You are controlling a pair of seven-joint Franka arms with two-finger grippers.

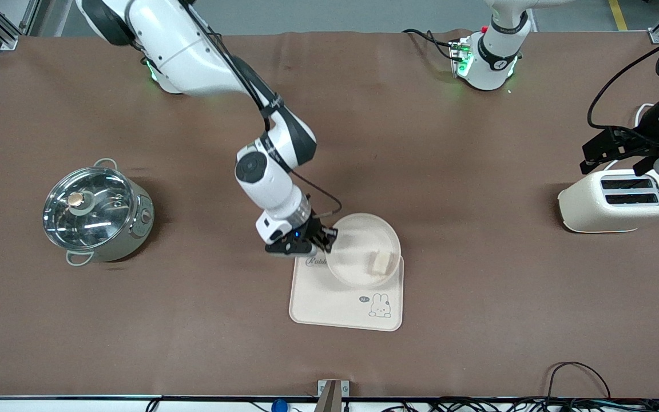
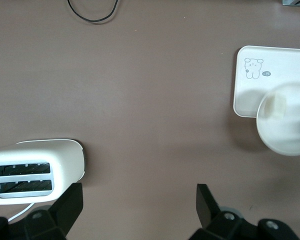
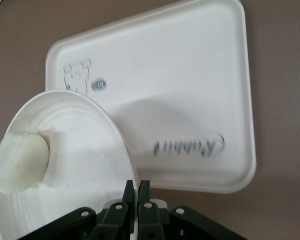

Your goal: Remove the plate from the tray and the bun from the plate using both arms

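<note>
The round cream plate [image 1: 355, 237] is held by its rim in my right gripper [image 1: 329, 237], which is shut on it. The plate hangs over the end of the rabbit tray [image 1: 329, 303] that lies farther from the front camera and casts a shadow on it. The bun [image 1: 381, 263] lies in the plate. The right wrist view shows the shut gripper [image 3: 137, 186] pinching the plate [image 3: 85, 150], with the bun [image 3: 20, 162] and tray [image 3: 180, 90]. My left gripper [image 1: 587, 160] is open and empty above the table beside the toaster. The left wrist view shows this gripper [image 2: 138, 200], the plate [image 2: 290, 130] and the bun [image 2: 276, 104].
A cream two-slot toaster [image 1: 587, 206] stands at the left arm's end of the table and shows in the left wrist view [image 2: 65, 155]. A steel pot with a glass lid [image 1: 95, 212] stands at the right arm's end. Cables [image 1: 578, 372] lie along the table's front edge.
</note>
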